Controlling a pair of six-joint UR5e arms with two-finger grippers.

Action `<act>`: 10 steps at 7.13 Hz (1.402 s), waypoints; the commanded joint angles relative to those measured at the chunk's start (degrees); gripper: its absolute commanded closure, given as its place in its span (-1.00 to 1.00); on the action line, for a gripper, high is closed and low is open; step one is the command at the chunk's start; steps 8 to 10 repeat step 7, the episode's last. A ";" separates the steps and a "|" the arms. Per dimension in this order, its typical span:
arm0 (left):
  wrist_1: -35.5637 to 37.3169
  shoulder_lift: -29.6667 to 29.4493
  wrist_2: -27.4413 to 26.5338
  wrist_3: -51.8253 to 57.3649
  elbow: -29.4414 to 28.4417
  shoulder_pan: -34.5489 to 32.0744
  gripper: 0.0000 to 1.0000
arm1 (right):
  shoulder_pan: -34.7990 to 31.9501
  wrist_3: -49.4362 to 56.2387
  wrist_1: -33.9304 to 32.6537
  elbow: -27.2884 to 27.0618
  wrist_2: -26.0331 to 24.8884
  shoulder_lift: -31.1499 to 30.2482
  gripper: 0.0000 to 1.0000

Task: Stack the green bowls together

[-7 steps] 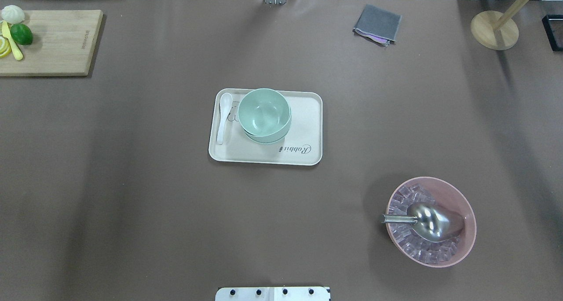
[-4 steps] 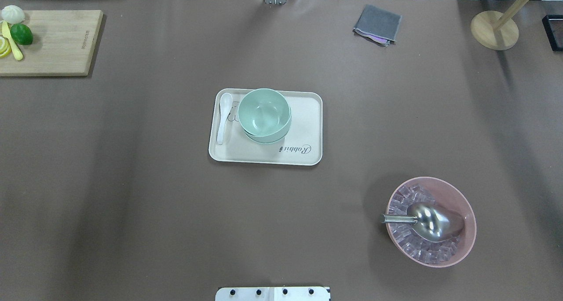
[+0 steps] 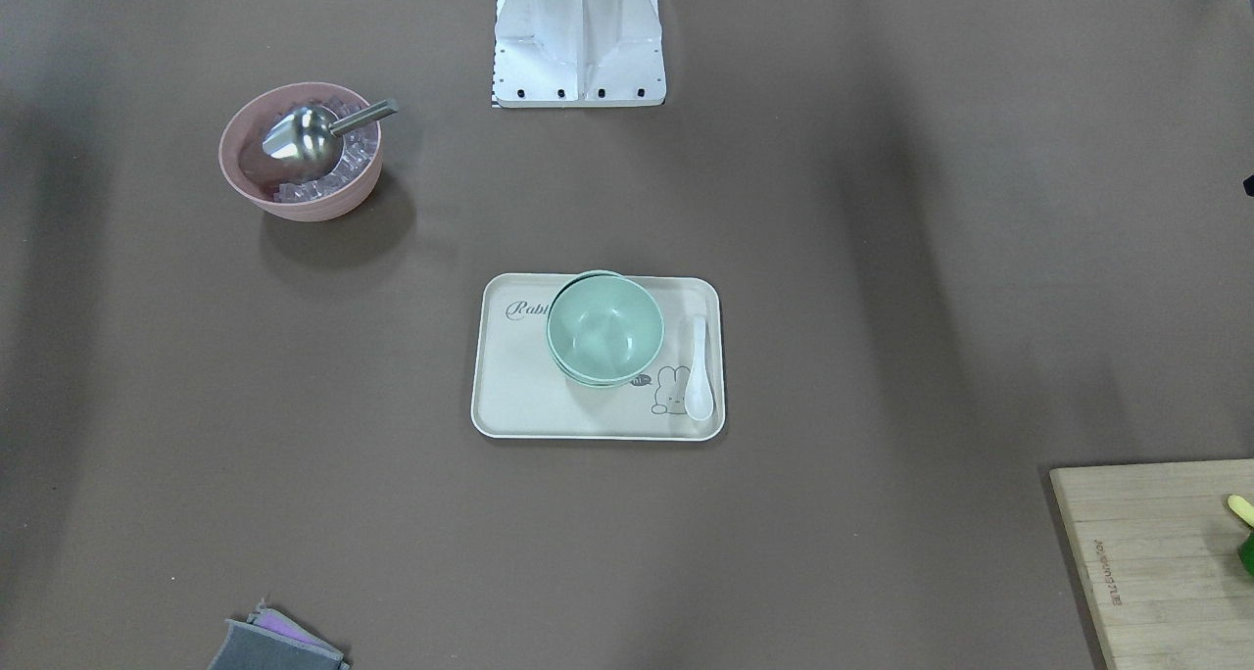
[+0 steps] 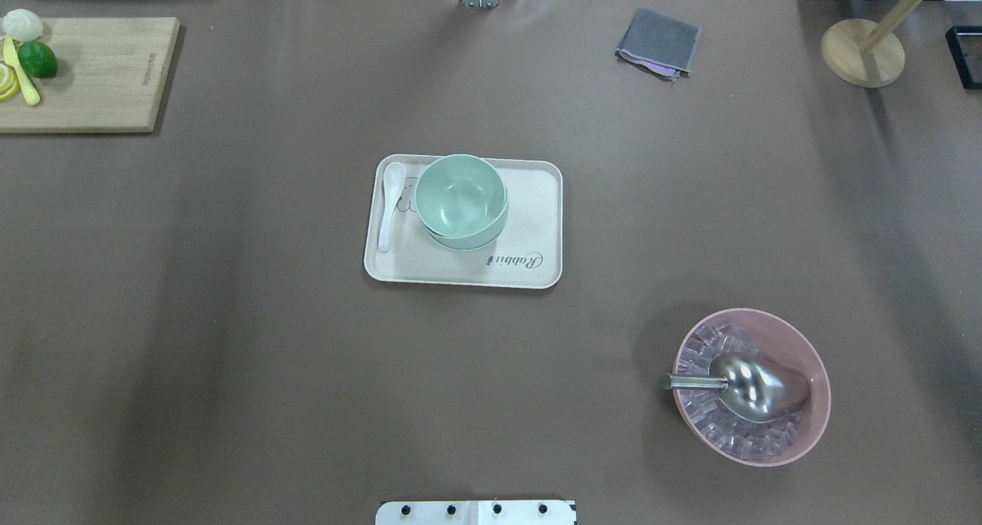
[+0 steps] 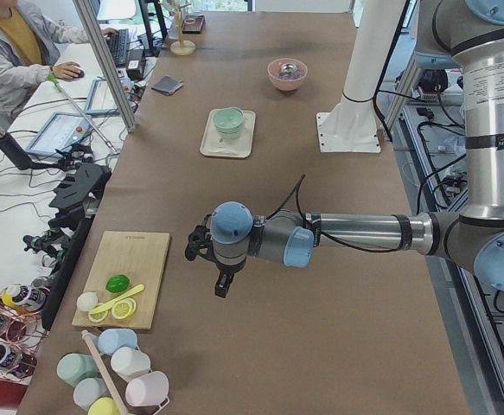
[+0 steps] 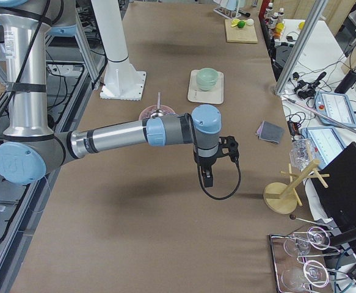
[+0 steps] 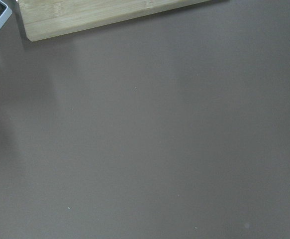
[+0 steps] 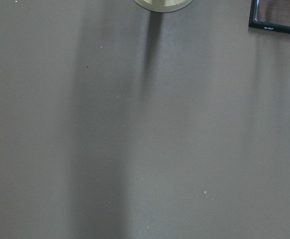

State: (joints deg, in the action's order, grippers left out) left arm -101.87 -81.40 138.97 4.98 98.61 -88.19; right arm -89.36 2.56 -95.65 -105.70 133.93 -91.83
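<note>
Lying nearest the robot: pink bowl (image 4: 802, 348), right of the tray (image 4: 537, 203) and on its robot side, holding ice and a metal scoop (image 4: 756, 387).
Green bowls (image 4: 460, 199): on the tray, near its middle, nested mouth-up in one pile; a white spoon (image 4: 393, 195) lies just beside them.
Left gripper (image 5: 221, 285): well off the tray's left end, near the cutting board (image 5: 130, 277); whether its jaws are apart or together cannot be told.
Right gripper (image 6: 207, 177): well off the tray's right end, near the wooden stand (image 6: 283, 196); jaw state likewise cannot be told.
Governing relation: the pile sits between the grippers, well apart from both; being round, it has no long axis; neither arm is clearly nearer.
Progress: stacking looks complete.
Grey cloth (image 4: 658, 41): beyond the tray, rightward.
</note>
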 commanded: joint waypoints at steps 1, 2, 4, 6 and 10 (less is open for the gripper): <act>-0.17 -0.60 -0.89 0.29 0.87 -1.19 -0.97 | 0.24 0.43 0.03 0.23 -0.76 -0.27 -1.00; -0.25 -0.95 -0.98 0.38 1.23 -1.11 -0.97 | 0.24 0.35 0.11 -0.12 -1.03 -0.19 -1.00; -0.87 -1.57 -0.98 0.38 0.62 -1.20 -0.97 | 0.42 0.26 0.03 -0.04 -0.77 -0.36 -1.00; -1.04 -1.66 -0.81 0.20 0.70 -1.19 -0.97 | 0.42 0.26 0.03 0.06 -0.77 -0.36 -1.00; -1.05 -1.66 -0.81 0.20 0.70 -1.11 -0.97 | 0.42 0.26 -0.06 0.14 -0.95 -0.45 -1.00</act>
